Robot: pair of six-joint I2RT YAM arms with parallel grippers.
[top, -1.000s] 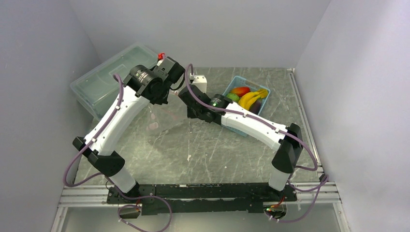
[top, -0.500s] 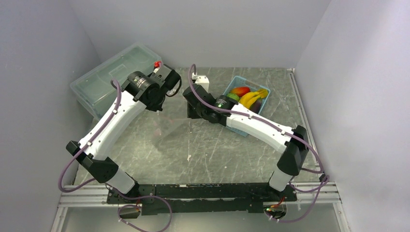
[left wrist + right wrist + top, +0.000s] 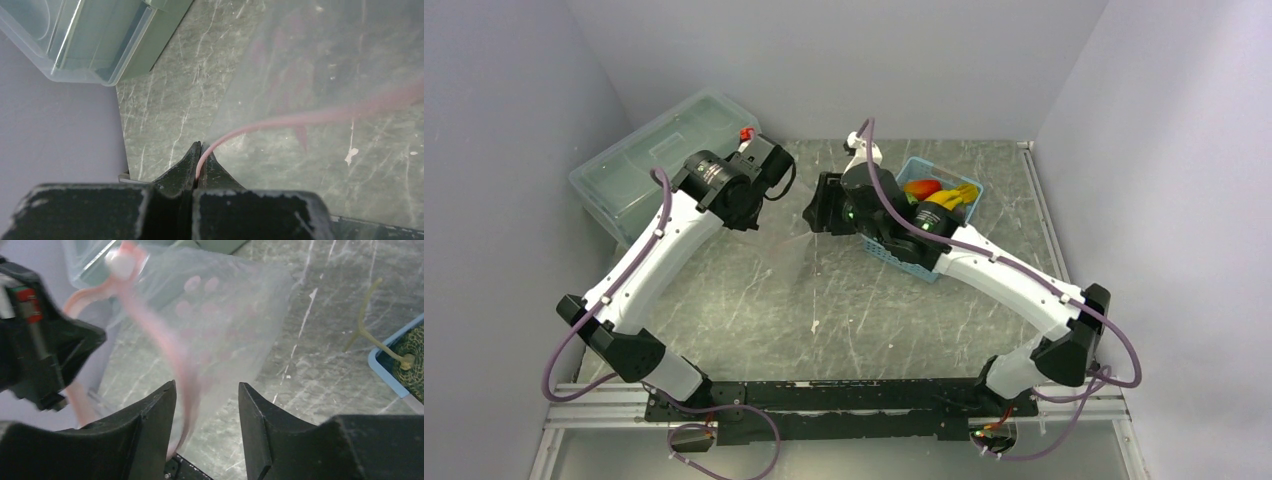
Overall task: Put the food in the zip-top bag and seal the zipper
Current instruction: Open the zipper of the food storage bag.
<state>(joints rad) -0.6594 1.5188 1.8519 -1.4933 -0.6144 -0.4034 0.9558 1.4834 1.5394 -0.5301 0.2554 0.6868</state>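
The zip-top bag [image 3: 225,305] is clear with pale pink dots and hangs over the table, blurred by motion. My left gripper [image 3: 200,145] is shut on one end of its pink zipper [image 3: 280,122]. In the right wrist view the zipper [image 3: 170,355] runs loose between the spread fingers of my open right gripper [image 3: 207,385], close to its left finger. From above, the left gripper [image 3: 769,175] and right gripper [image 3: 812,212] face each other, and the bag [image 3: 786,240] shows faintly below them. The food, with yellow bananas [image 3: 949,198] and a red-orange piece [image 3: 921,187], lies in the basket.
The light-blue slatted basket [image 3: 899,250] stands just right of my right wrist, and its corner [image 3: 387,372] shows with a green stem [image 3: 367,327] sticking out. A large translucent lidded box [image 3: 639,160] sits at the back left. Grey walls enclose the table.
My right gripper has opened and released the zipper, and its arm has swung up and to the right. The left gripper stays shut on the strip and has shifted slightly left.
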